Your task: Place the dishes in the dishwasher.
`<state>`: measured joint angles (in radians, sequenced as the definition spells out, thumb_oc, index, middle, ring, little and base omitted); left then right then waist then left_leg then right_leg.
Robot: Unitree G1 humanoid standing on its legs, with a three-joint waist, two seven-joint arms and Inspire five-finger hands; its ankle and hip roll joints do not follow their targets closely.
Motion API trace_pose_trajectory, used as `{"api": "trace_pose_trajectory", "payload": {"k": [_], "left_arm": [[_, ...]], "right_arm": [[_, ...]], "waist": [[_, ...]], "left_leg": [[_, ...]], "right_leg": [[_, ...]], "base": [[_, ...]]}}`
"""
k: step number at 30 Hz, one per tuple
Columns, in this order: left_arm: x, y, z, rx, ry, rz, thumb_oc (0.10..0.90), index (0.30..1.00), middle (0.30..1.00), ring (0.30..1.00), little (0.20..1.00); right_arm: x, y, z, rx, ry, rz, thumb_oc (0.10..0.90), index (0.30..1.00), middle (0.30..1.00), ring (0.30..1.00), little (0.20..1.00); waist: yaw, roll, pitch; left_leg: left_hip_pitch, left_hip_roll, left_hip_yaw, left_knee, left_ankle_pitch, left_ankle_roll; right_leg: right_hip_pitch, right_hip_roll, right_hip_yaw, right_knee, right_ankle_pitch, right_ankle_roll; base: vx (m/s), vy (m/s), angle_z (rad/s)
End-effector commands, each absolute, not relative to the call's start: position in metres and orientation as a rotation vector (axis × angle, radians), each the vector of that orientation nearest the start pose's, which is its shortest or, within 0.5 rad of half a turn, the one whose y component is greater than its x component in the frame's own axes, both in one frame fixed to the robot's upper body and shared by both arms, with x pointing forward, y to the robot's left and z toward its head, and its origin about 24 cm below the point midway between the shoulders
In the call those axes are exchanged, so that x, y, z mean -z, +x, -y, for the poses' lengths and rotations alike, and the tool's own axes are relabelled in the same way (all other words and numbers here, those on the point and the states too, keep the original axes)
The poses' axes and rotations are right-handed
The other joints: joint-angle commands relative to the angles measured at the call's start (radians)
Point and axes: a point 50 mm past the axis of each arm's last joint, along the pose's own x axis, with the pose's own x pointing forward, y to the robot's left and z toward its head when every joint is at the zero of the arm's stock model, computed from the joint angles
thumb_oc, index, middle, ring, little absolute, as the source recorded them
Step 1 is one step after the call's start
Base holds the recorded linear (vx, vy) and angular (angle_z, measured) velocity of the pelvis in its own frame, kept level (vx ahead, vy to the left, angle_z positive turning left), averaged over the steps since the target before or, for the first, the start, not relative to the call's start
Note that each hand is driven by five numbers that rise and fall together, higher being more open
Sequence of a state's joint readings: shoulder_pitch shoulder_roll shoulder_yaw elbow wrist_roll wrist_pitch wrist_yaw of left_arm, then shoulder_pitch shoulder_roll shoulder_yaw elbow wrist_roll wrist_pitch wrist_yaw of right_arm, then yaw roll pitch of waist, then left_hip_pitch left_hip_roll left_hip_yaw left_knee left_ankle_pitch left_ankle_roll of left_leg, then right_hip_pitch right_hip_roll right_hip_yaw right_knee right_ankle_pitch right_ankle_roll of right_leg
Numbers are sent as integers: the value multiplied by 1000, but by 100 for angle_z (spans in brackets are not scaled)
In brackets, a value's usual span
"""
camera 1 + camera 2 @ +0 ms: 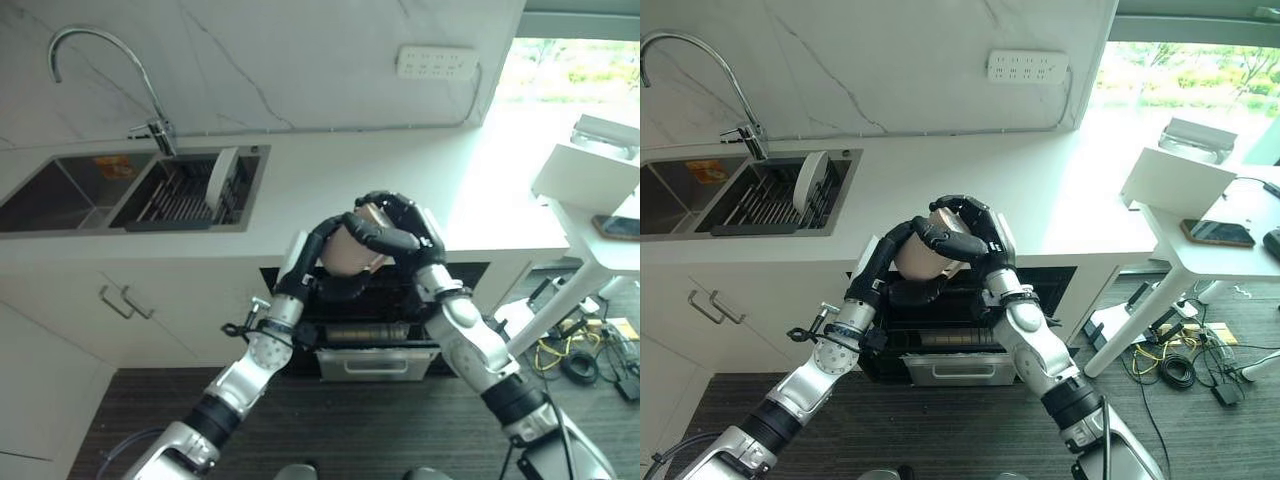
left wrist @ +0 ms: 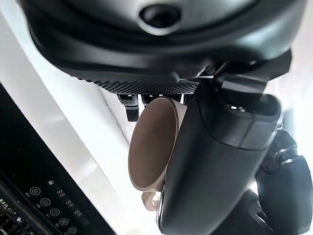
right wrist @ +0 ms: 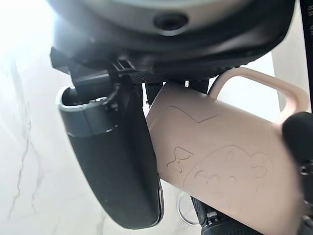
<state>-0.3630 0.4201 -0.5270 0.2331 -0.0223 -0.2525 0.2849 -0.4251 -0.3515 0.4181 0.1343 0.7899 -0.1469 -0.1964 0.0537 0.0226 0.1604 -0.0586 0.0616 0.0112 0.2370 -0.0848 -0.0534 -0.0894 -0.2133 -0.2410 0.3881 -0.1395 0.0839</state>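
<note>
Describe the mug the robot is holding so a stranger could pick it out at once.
Start at the white counter and look at its front edge, above the open dishwasher. There the left hand and right hand close together round a mug. It is pale pink with a loop handle and a raised cartoon figure on its side, unlike the white plate standing in the sink rack.

Kitchen: white counter point(image 1: 400, 170), steel sink point(image 1: 60, 190) with tap point(image 1: 100, 60), plate rack point(image 1: 185, 190), dishwasher point(image 1: 370, 320) below.
</note>
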Motion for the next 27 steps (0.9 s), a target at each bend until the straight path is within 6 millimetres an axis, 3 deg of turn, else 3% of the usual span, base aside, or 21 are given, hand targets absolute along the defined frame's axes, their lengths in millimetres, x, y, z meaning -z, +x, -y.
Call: {"api": "trace_pose_trajectory", "payload": {"k": [1, 8, 14, 27], "left_arm": [[-135, 287, -52, 522, 458, 649, 800, 900, 900, 900, 900], [-114, 288, -86, 423, 537, 560, 800, 900, 900, 900, 900], [-110, 287, -100, 378, 543, 541, 800, 900, 900, 900, 900], [-108, 286, -107, 350, 561, 540, 800, 900, 900, 900, 900]], "right_arm": [[-200, 298, 75, -489, 605, 546, 400, 300, 300, 300, 300], [-185, 298, 122, -363, 641, 563, 400, 300, 300, 300, 300], [-176, 297, 135, -326, 672, 554, 400, 300, 300, 300, 300], [-170, 298, 143, -279, 685, 552, 400, 300, 300, 300, 300]], "waist": [[-20, -22, -21], [-34, -18, -18], [-33, -16, -19], [-26, -19, -26]], "left_leg": [[50, -7, 105, 63, -148, 52], [51, -1, 115, 63, -149, 51], [50, 3, 119, 63, -144, 48], [49, 6, 119, 63, -143, 47]], "right_leg": [[64, 23, 74, -88, -28, 30], [60, 27, 79, -88, -26, 32], [60, 29, 77, -88, -25, 32], [62, 30, 74, -88, -28, 33]], "base": [[0, 0, 0], [0, 0, 0], [-5, 3, -1], [0, 0, 0]]}}
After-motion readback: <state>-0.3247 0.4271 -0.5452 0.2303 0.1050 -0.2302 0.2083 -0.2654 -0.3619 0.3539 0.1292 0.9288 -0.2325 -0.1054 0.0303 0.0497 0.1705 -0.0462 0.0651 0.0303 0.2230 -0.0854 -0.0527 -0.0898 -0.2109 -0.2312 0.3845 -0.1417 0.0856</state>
